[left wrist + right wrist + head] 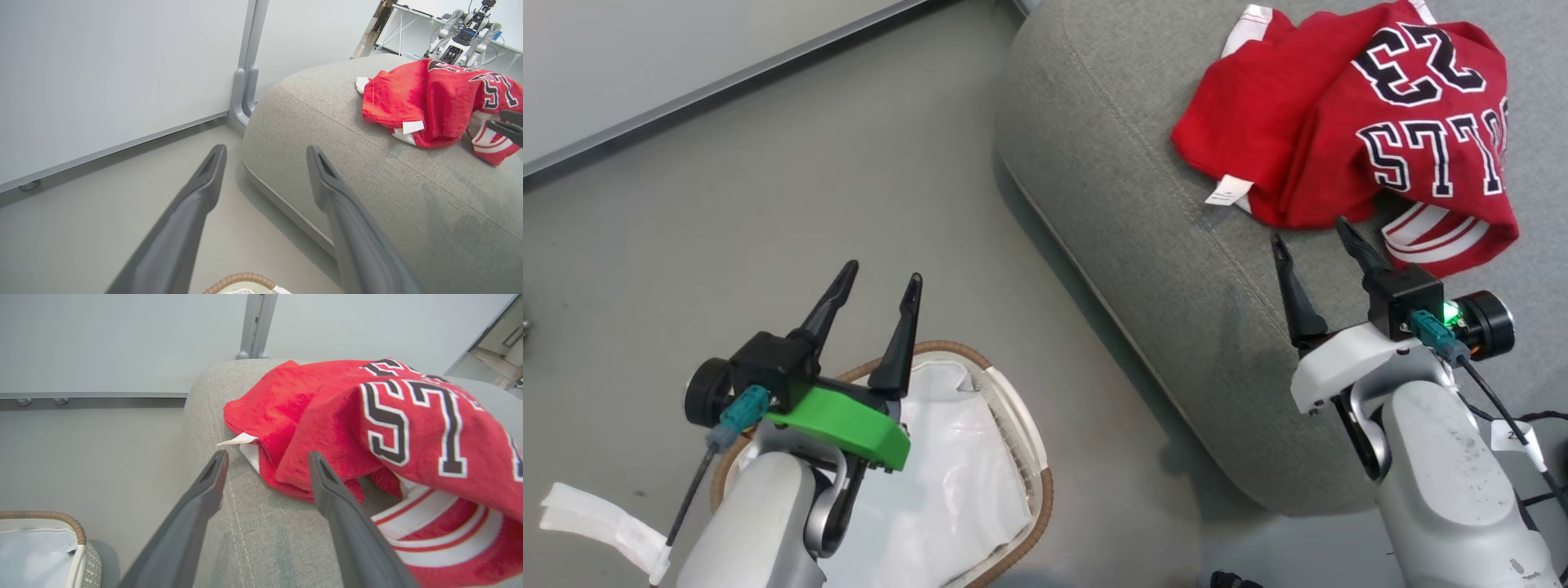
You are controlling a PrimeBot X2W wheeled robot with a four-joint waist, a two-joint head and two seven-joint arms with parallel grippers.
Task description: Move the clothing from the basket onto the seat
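The clothing (pixel 1347 122) is a red jersey with dark white-edged lettering and red-and-white striped trim, lying crumpled on the grey seat (pixel 1143 212). It shows too in the left wrist view (pixel 433 102) and the right wrist view (pixel 367 428). My right gripper (pixel 1311 237) stands open just short of the clothing's near edge, nothing between its fingers (pixel 204 494). My left gripper (pixel 880 278) is open and empty above the basket (pixel 1029 433), whose white liner (pixel 947 482) is all that shows inside.
Smooth grey floor (pixel 768 204) lies between basket and seat. A pale wall panel with a metal post (pixel 245 81) stands behind. Another robot stands by a table in the far room (pixel 461 32). A white strip (pixel 596 523) lies at lower left.
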